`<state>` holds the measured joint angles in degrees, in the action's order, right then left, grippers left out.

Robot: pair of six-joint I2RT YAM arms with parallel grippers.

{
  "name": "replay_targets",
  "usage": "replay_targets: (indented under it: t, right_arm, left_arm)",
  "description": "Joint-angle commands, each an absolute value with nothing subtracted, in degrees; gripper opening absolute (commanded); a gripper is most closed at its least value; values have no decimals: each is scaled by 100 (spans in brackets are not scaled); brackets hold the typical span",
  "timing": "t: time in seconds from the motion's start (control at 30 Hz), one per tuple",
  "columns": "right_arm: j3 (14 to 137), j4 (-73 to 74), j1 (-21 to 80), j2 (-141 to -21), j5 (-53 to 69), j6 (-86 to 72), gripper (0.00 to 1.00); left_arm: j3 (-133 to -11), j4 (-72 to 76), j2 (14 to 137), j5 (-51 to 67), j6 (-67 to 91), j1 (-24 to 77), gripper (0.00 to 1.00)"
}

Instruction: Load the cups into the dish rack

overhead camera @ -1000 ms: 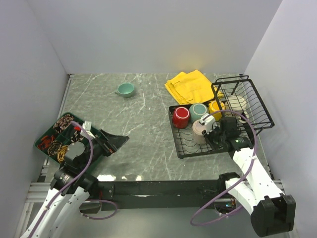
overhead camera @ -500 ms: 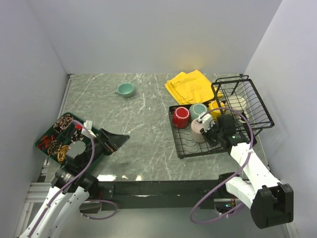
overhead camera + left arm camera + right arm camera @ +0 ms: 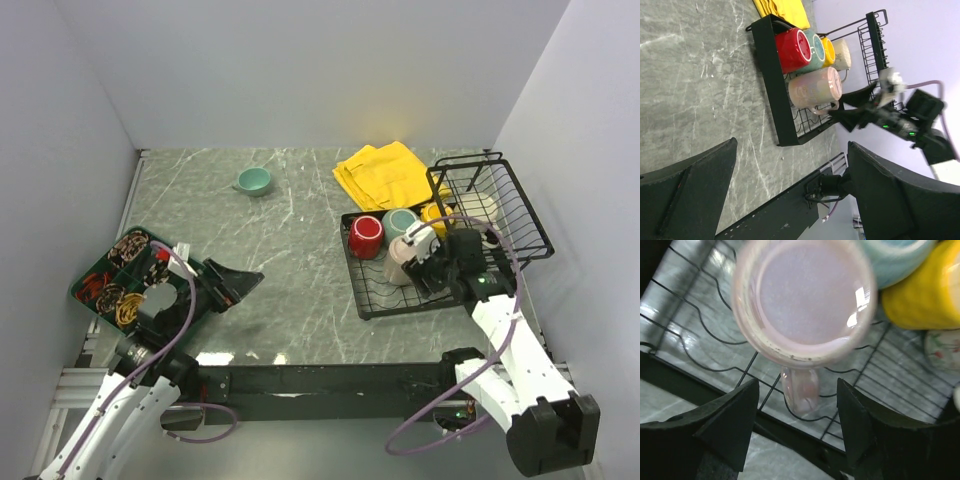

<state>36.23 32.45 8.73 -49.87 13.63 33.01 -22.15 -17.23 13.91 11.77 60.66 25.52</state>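
Observation:
The black wire dish rack [image 3: 372, 300] stands at the right. In its flat part are the red mug [image 3: 365, 237], the grey-teal mug [image 3: 402, 222], the yellow mug [image 3: 434, 214] and the beige-pink mug [image 3: 399, 262]. The cream mug [image 3: 478, 208] is beneath the raised basket. The small teal cup [image 3: 254, 180] sits alone at the far middle of the table. My right gripper [image 3: 799, 407] is open, one finger on each side of the beige-pink mug's handle [image 3: 801, 387], not touching it. My left gripper [image 3: 238, 285] is open and empty over the near left of the table.
A yellow cloth [image 3: 385, 172] lies behind the rack. A dark green compartment tray [image 3: 100, 272] with small items sits at the left edge, beside my left arm. Grey walls close in the table on three sides.
My right gripper has shifted slightly beside the beige-pink mug, which stays in the rack. My left gripper has crept a little to the right. The mugs and the teal cup have not moved.

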Motion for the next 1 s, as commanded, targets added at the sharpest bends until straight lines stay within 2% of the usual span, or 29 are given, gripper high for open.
replay_targets:
  t: [0.0, 0.1, 0.27, 0.7, 0.77, 0.9, 0.97]
  right_arm:
    - [4674, 3953, 887, -4667, 1695, 3270, 70]
    - [5237, 4358, 975, -4842, 2142, 3200, 69]
    - [5458, 4078, 1976, -5132, 2320, 2541, 66]
    - [5475, 3841, 2512, -5887, 2541, 2892, 64]
    - [5545, 3718, 2688, -6055, 2295, 2699, 60]
    - [5870, 3490, 3102, -6739, 1164, 2435, 37]
    - [5941, 3314, 3278, -6899, 749, 2250, 32]
  left_arm:
    - [-2320, -1485, 1494, 1204, 5889, 2522, 96]
    - [-2382, -1494, 1547, 1169, 5845, 2514, 96]
    - [-2469, -1547, 1573, 1107, 5801, 2522, 96]
    - [-2558, -1688, 1617, 1072, 5722, 2522, 96]
    - [-2593, -1688, 1679, 1063, 5704, 2522, 96]
    - [-2628, -1687, 1705, 1028, 5722, 2522, 97]
    - [-2610, -1705, 1670, 1020, 5739, 2522, 96]
